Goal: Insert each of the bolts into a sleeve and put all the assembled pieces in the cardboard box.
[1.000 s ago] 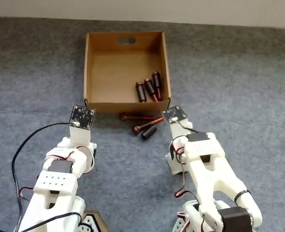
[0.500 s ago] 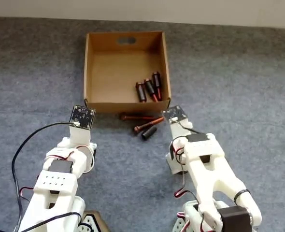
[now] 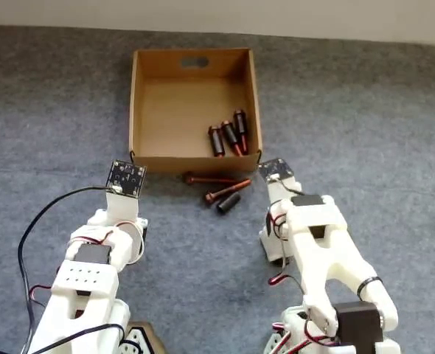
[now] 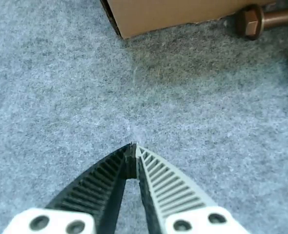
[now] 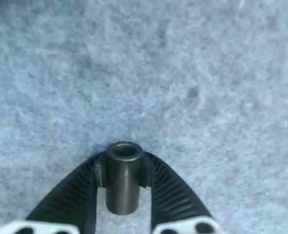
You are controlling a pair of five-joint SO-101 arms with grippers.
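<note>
Grey felt-topped bench (image 3: 365,110), w/ the cardboard box (image 3: 134,103) sitting open at the far middle. Left arm (image 3: 92,265) and right arm (image 3: 324,251) both stretch up from the near edge. Their wrists end just short of the box's near wall, the left by the near-left corner, the right by the near-right corner.

Left gripper (image 4: 134,147) hangs low over bare felt, fingers together, tips meeting, nothing btwn them. The box corner and the head of one of the bolts (image 4: 254,20) lie a bit beyond it. Right gripper (image 5: 123,158) has its fingers clamped on a dark sleeve (image 5: 122,180), open bore pointing away from the wrist, over bare felt.

Inside the box, 3 assembled pieces (image 3: 227,136) lie side by side in the near-right part, close to the right wall. Outside, just in front of the near wall and btwn the two wrists, are 2 copper-coloured bolts. One bolt (image 3: 210,178) lies along the wall, the other bolt (image 3: 228,189) angled just beside it. A loose sleeve (image 3: 228,203) lies right next to the angled one, on its near side.
</note>
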